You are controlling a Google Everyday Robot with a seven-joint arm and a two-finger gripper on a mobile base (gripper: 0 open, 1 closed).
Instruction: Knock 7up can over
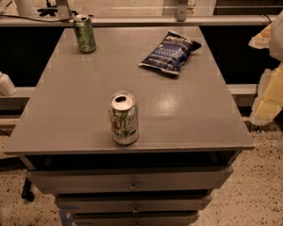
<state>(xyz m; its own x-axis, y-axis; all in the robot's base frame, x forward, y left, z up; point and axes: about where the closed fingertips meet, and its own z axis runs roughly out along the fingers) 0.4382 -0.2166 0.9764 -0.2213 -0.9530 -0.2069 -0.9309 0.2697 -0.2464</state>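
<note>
Grey cabinet top (188,112): 7up can (123,118) upright near front edge.
I see the gripper (273,93) far right, well apart; it is open.

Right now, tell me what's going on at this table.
A robot is set to knock over the 7up can, but that is not yet done: the can stands upright near the front edge of the gray table, with nothing touching it. The gripper is at the right edge of the view, off the table's side and well apart from the can. A green can stands at the back left, and a blue chip bag lies at the back right.
</note>
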